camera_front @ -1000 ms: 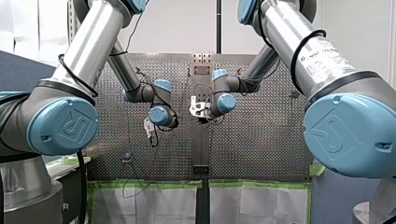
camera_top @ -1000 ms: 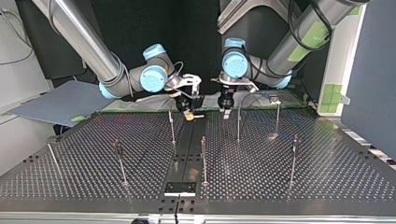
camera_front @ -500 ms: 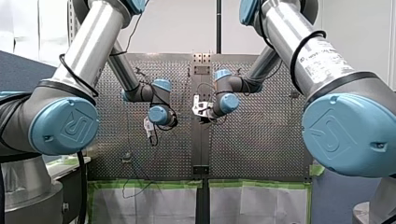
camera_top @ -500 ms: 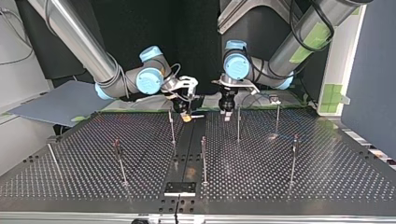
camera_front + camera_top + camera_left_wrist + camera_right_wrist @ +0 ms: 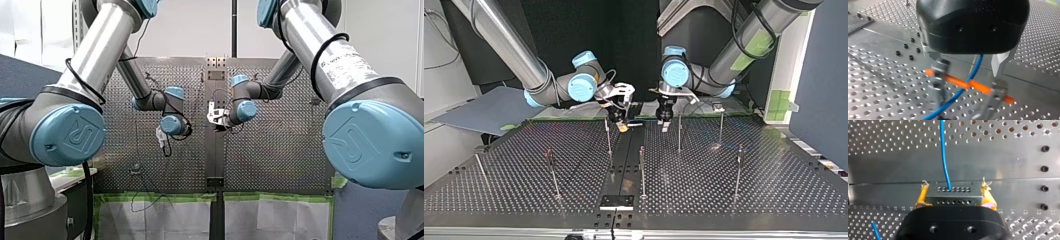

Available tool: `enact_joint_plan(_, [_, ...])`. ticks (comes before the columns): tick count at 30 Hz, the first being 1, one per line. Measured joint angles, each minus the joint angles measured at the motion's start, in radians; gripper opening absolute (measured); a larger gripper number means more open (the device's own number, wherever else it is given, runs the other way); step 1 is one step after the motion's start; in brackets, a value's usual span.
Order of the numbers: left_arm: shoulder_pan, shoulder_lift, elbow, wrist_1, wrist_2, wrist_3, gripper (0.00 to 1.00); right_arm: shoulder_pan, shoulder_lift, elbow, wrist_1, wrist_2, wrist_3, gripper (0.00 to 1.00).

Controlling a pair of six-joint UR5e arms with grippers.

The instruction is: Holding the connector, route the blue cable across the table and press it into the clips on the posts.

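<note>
**Blue cable and connector.** The blue cable is thin, round and evenly blue. The connector is a grey rectangular block with two rows of small round holes in its face. In the right wrist view the cable leaves one hole of the upper row and runs straight ahead of the claw over the perforated tabletop. A second short length of blue cable shows beside the claw body.

**Right arm.** The right claw is clamped on the connector, with one of the yellow pads against each end of the block. In the top view the right arm enters at the view's left with its elbow bent. Its claw hangs low over the far end of the tabletop's smooth centre strip, just beside one of the posts.

**Left arm.** The left claw has its metal fingers apart, with a clear gap on each side of the cable. The cable passes down between them and crosses an orange rod lying across the gap. In the top view the left arm enters at the view's right and its claw points straight down, near the right claw.

**Limits of view.**
- The lower finger parts in the left wrist view are blurred, and what carries the orange rod cannot be told.
- In the front and top views the cable is too thin to trace, and the clips on the posts are too small to make out.
- In the front view the upper arms fill the foreground, and both claws appear small and far off.
</note>
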Motion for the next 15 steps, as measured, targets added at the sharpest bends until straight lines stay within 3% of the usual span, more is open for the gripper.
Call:
enact_joint_plan(6, [-0.003, -0.038, 0.029, -0.011, -0.013, 0.0, 1.0, 0.0, 0.0, 0.0, -0.001, -0.003, 0.0, 0.0])
enact_joint_plan(7, [-0.003, -0.041, 0.032, -0.012, -0.019, 0.0, 0.96, 0.0, 0.0, 0.0, -0.001, -0.003, 0.0, 0.0])
enact_joint_plan(8, [-0.003, -0.042, 0.034, -0.012, -0.023, 0.001, 0.86, -0.001, 0.0, 0.0, -0.002, -0.003, 0.0, 0.0])
enact_joint_plan(9, [-0.003, -0.043, 0.035, -0.013, -0.028, 0.002, 0.86, -0.001, 0.0, 0.0, -0.002, -0.003, 0.0, 0.0])
enact_joint_plan(11, [-0.004, -0.044, 0.036, -0.014, -0.039, 0.007, 0.58, -0.002, 0.0, 0.0, -0.003, -0.003, 0.0, 0.0])
enact_joint_plan(12, [-0.005, -0.044, 0.037, -0.014, -0.044, 0.01, 0.58, -0.002, 0.0, -0.001, -0.003, -0.004, 0.0, 0.0])
enact_joint_plan(13, [-0.005, -0.044, 0.037, -0.014, -0.05, 0.014, 0.4, -0.003, 0.0, -0.001, -0.003, -0.004, 0.0, 0.0])
enact_joint_plan(14, [-0.006, -0.043, 0.037, -0.014, -0.054, 0.015, 0.27, -0.004, 0.0, -0.001, -0.003, -0.003, 0.0, 0.0])
enact_joint_plan(15, [-0.007, -0.043, 0.037, -0.014, -0.058, 0.016, 0.27, -0.004, 0.0, -0.001, -0.003, -0.004, 0.0, 0.0])
